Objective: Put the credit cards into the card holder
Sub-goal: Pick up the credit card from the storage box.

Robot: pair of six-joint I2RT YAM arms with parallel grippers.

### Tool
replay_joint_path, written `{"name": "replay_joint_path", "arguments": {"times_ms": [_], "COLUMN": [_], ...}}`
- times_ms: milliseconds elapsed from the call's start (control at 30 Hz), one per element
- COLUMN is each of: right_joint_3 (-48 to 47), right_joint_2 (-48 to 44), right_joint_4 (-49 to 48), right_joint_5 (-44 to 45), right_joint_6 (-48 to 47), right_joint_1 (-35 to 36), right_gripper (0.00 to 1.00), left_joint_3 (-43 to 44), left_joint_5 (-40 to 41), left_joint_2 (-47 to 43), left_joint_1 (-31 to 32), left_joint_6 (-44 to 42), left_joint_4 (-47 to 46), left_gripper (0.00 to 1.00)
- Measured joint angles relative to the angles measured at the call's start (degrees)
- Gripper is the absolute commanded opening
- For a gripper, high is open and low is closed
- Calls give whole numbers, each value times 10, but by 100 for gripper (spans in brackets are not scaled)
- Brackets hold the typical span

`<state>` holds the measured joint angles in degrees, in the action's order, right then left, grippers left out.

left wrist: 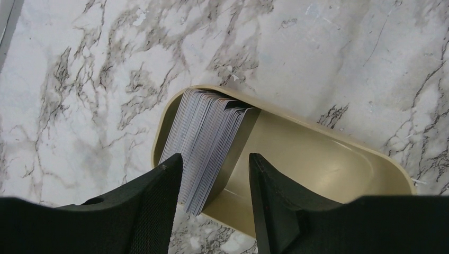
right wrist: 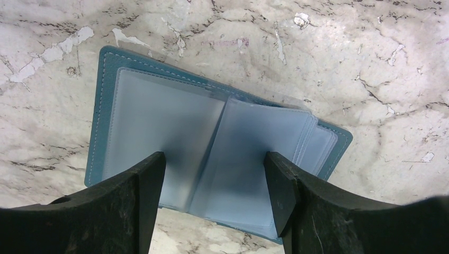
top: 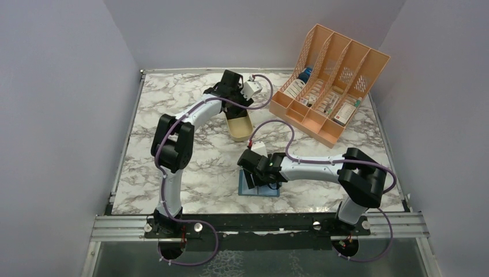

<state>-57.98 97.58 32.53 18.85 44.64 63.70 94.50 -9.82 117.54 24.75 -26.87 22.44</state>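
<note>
Credit cards (left wrist: 206, 143) stood edge-up, stacked at one end of the tray (left wrist: 328, 159); left jaws half open, straddling them. Card holder (right wrist: 159, 121) lay open near the tray, right jaws wide above it. Cards likely thin, stiff, slick: pinch one top edge.

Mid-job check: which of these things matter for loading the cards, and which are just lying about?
For the job:
- credit cards, stacked on edge below the open left pincer
- card holder, lying open under the right pincer

Lying about:
- tan tray, merely containing the cards
- orange file rack, at the back right
</note>
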Motion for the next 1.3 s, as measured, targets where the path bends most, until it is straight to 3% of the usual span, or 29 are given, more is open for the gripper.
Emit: {"name": "replay_joint_path", "arguments": {"times_ms": [300,767,1300], "right_joint_3": [3,9,23], "right_joint_2": [-2,-7,-17], "right_joint_4": [-3,-9,-24], "right_joint_5": [0,0,2], "right_joint_6": [-3,-4,-4], "right_joint_1": [0,0,0], "right_gripper": [69,69,69], "left_joint_3": [5,-1,-12], "left_joint_5": [47,99,121], "left_joint_2": [26,27,27], "left_joint_1": [18,25,37], "left_joint_6": [-32,-47,-70], "left_joint_4": [0,-23,-50], "left_gripper": [49,38,16]}}
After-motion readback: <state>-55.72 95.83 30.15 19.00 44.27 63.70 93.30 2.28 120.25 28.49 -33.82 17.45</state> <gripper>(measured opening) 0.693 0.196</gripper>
